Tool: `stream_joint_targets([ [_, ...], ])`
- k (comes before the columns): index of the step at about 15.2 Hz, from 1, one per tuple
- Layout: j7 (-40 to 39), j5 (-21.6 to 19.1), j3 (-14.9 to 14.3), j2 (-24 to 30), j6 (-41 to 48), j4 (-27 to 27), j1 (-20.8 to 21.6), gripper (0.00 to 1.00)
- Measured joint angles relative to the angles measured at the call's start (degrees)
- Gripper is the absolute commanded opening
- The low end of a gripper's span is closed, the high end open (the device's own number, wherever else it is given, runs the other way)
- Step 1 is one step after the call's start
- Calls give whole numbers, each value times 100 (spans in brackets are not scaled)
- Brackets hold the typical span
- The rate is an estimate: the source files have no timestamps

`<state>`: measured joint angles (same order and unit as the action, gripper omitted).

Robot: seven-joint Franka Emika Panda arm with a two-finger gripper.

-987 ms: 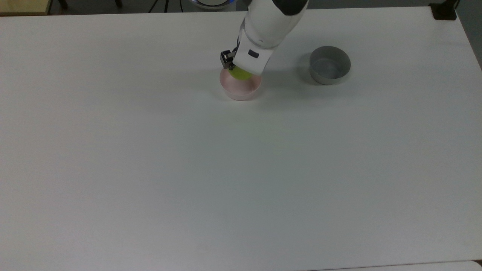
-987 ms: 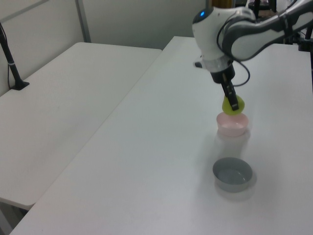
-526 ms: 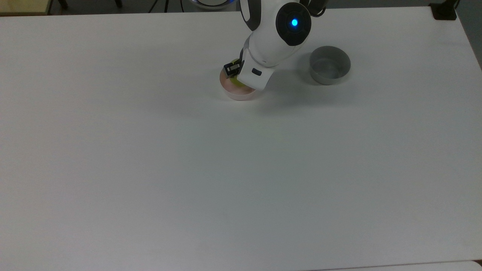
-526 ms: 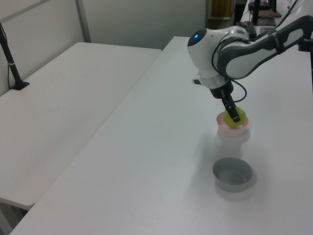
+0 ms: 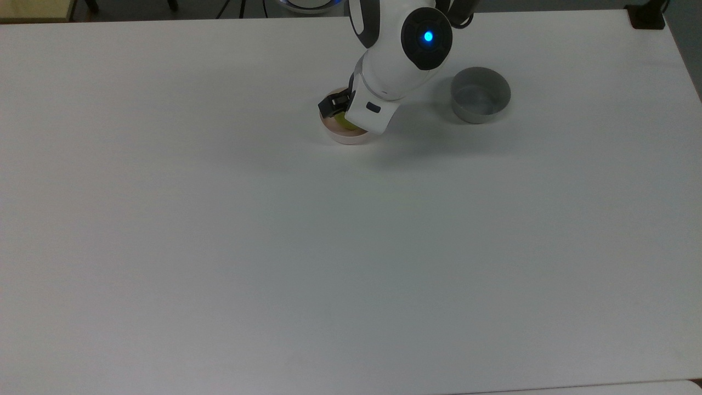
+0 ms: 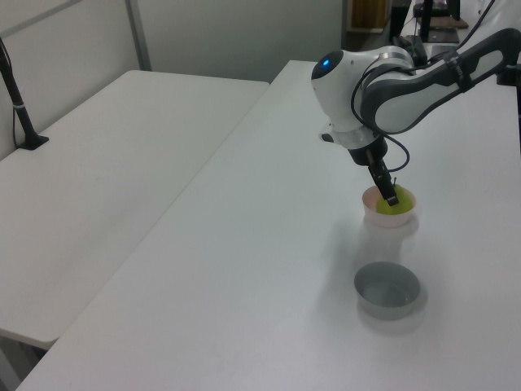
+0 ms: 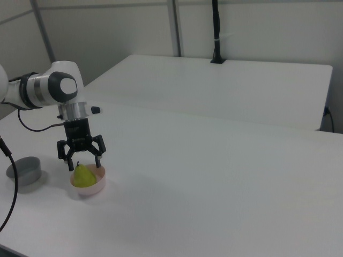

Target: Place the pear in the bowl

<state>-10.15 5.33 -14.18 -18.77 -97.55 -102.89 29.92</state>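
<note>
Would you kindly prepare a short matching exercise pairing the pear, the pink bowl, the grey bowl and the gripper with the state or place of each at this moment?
Column one:
1. pear
2. pink bowl
3. grey bowl
4. gripper

Column two:
A. stands apart with nothing in it
B. open, fingers spread just above the fruit
C. sits upright, stem up, inside a container
D. holds the fruit on the white table

Pairs: 1-C, 2-D, 3-A, 4-B

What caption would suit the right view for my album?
Open gripper poised over a pear sitting in the pink bowl.
</note>
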Motion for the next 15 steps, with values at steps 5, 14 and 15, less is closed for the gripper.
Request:
stream_joint_targets([
  [5, 196, 0, -21, 169, -1, 253, -30, 100],
  [14, 718, 2, 176, 1142, -1, 839, -1042, 100],
  [15, 758, 10, 337, 1225, -1, 858, -1330, 100],
])
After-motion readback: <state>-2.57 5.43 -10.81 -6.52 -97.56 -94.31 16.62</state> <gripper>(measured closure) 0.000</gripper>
